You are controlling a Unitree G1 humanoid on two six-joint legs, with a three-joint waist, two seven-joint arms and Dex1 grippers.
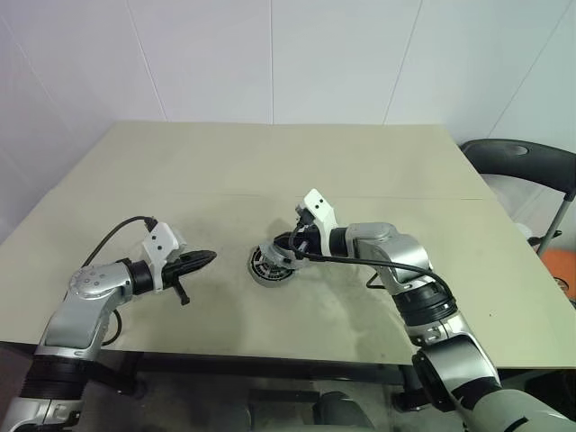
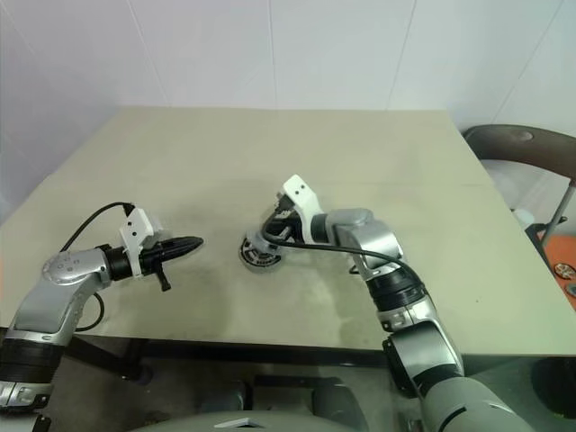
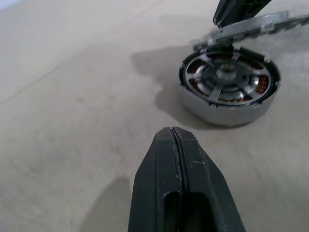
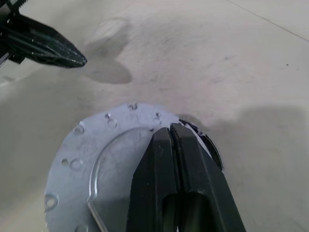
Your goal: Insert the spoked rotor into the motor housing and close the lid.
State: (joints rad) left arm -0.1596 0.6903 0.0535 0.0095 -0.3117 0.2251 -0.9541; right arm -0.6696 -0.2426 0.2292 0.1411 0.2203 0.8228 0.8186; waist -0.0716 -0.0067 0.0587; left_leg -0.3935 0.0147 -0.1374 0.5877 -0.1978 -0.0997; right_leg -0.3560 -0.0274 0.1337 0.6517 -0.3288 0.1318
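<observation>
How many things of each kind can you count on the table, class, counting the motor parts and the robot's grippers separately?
Motor housing: 1
Spoked rotor, seated in the housing: 1
Lid, part lowered over the housing: 1
Grippers, left gripper and right gripper, both shut: 2
Total: 5

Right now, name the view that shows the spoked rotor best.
Left wrist view: the spoked rotor sits seated in the motor housing, spokes plain. Both eye views show it small; in the right wrist view the lid covers it.
</observation>
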